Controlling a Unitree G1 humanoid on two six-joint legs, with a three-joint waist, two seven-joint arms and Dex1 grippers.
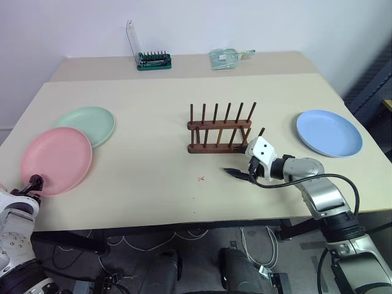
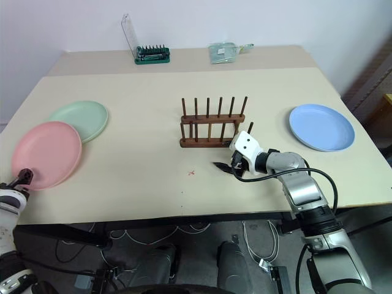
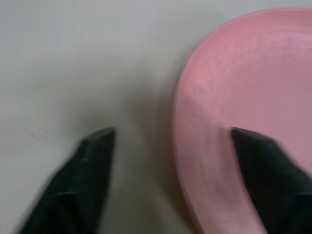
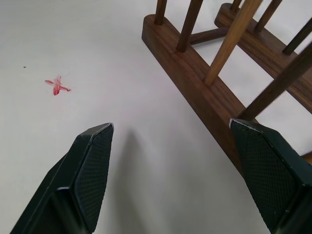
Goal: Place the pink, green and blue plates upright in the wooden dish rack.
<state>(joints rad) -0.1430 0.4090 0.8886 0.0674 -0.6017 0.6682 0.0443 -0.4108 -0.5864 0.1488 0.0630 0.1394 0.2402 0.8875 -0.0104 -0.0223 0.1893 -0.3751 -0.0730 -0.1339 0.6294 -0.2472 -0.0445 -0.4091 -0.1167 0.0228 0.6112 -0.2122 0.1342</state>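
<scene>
Your left claw stood open astride the near rim of the round salmon-pink plate on the beige tabletop. Your right claw was open, empty, the dark wooden pegged dish rack just beyond it.

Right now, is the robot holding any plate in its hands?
No. The left hand is open around the rim of the pink plate, not gripping it. The right hand is open and empty beside the wooden rack.

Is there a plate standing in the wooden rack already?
No, the wooden dish rack has only bare pegs; the pink plate, green plate and blue plate all lie flat on the table.
</scene>
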